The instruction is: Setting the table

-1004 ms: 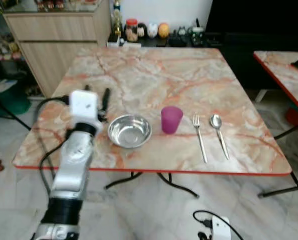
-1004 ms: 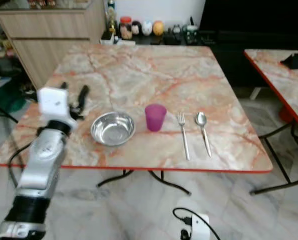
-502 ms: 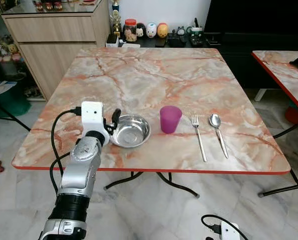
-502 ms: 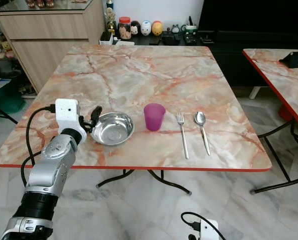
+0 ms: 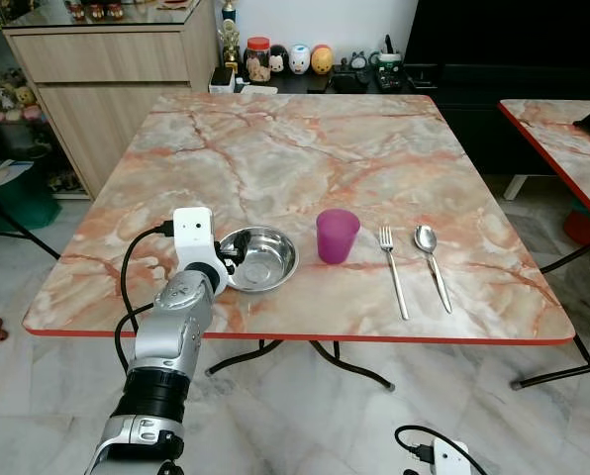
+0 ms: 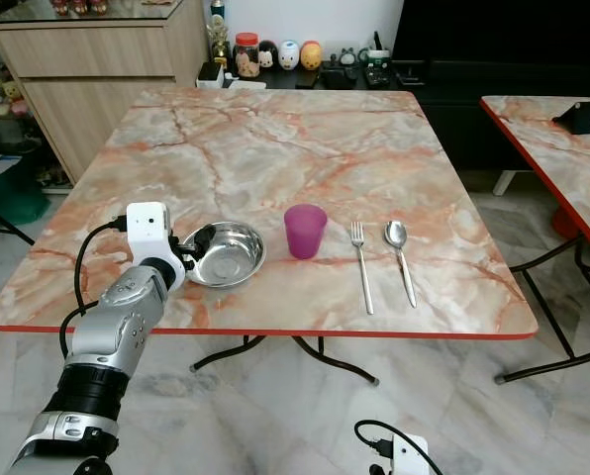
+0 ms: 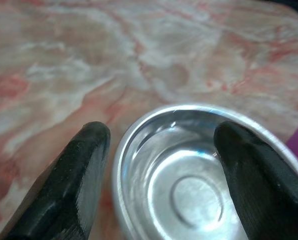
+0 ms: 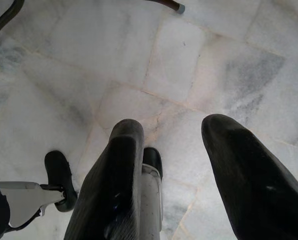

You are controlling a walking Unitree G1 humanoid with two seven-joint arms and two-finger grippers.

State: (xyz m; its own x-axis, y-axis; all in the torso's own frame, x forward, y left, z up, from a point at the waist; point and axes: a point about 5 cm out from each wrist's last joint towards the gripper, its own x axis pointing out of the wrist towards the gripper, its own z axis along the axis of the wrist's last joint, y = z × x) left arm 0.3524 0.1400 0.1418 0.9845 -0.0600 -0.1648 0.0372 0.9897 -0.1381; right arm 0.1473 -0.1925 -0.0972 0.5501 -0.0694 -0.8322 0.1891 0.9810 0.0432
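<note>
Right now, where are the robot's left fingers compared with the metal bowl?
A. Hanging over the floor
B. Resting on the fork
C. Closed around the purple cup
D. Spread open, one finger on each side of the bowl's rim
D: in the left wrist view the two black fingers stand apart with the metal bowl and its near rim between them.

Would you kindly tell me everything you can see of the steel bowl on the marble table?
The steel bowl is round, shallow and shiny, with a thin rolled rim and a flat circular base inside; it looks empty. It stands upright near the front edge of the marble table, with the purple cup just to its right, apart from it. The left gripper is open with its fingers straddling the bowl's near rim, one outside the wall and one over the inside; contact cannot be told.
</note>
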